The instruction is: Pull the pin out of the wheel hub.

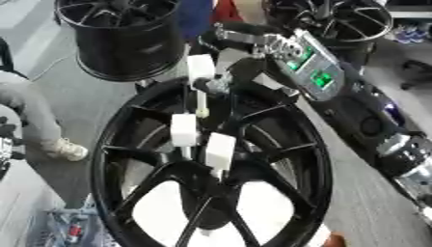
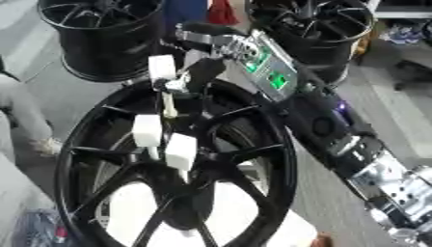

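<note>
A large black wheel hub with thin spokes stands tilted in the foreground. Two pins with white block heads stick up near its centre, their thin stems running down into the hub. My right arm comes in from the right, with green-lit panels on its forearm. My right hand is over the hub's upper rim, fingers curled on a third pin. That pin has a white block head on top and a pale shaft hanging down, its tip free above the spokes. My left hand shows at the left edge of the left eye view.
Two more black wheels stand behind, one at the top left and one at the top right. A person's leg and pale shoe are on the grey floor at the left. Clutter lies at the bottom left corner.
</note>
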